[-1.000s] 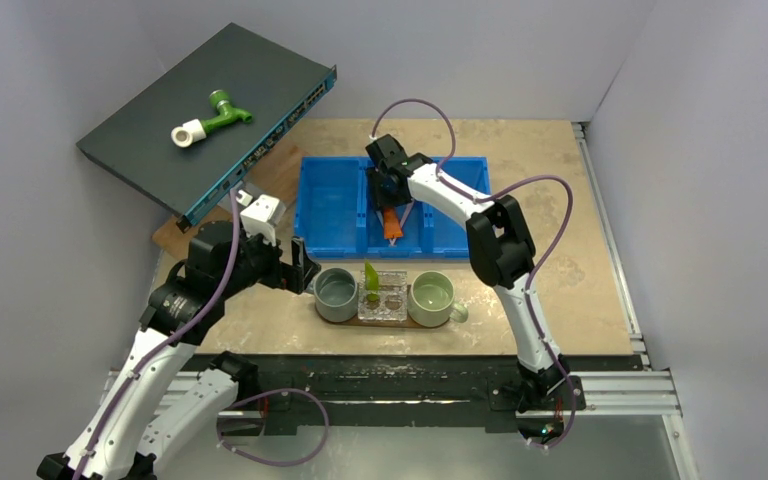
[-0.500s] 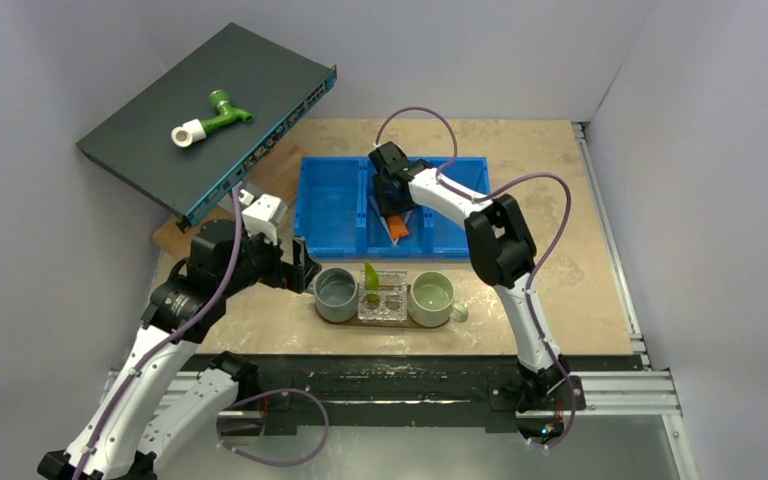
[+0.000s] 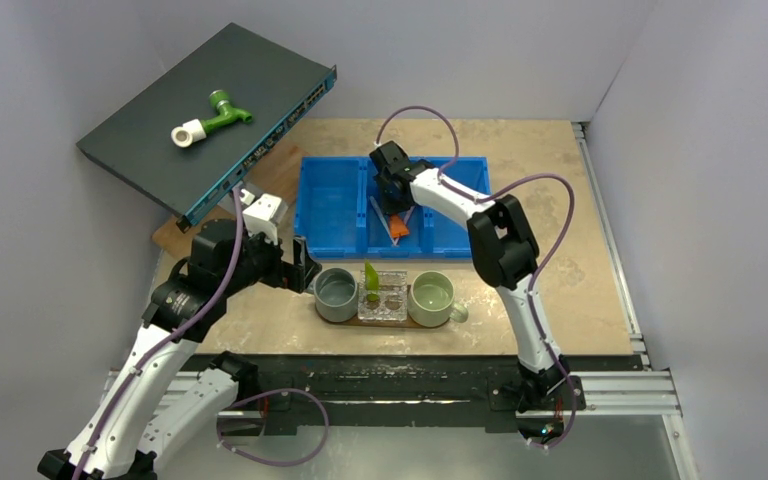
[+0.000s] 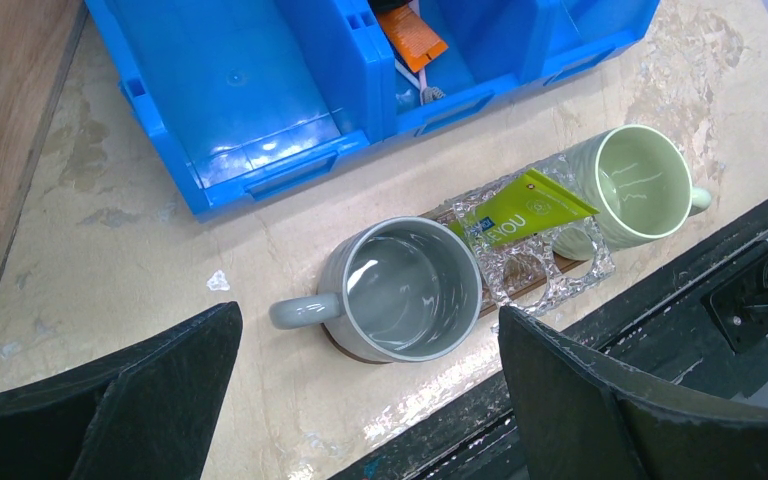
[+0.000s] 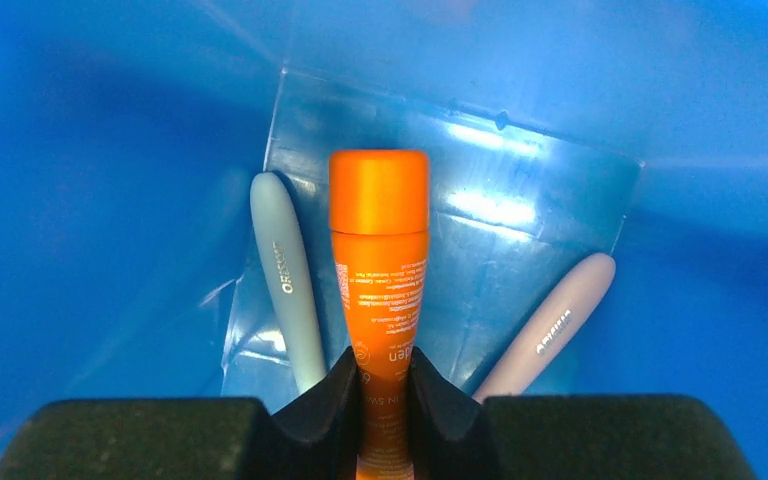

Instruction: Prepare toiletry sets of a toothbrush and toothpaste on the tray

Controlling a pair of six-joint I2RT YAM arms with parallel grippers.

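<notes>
While the left gripper (image 4: 368,330) gapes wide, the right gripper (image 5: 384,385) pinches the orange tube (image 5: 379,250).

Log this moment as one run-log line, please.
right gripper: shut on orange tube in blue bin | left gripper: open, beside gray mug | lime-green tube: in clear holder | pale-blue toothbrush, pink toothbrush: in bin

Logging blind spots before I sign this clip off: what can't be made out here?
- Right wrist: heads of grey-blue toothbrush and pink toothbrush, behind the right claw.
- Right wrist: orange tube, lower end cut off by the claw.
- Top, left wrist: tray mostly under grey mug, green mug, clear holder.
</notes>
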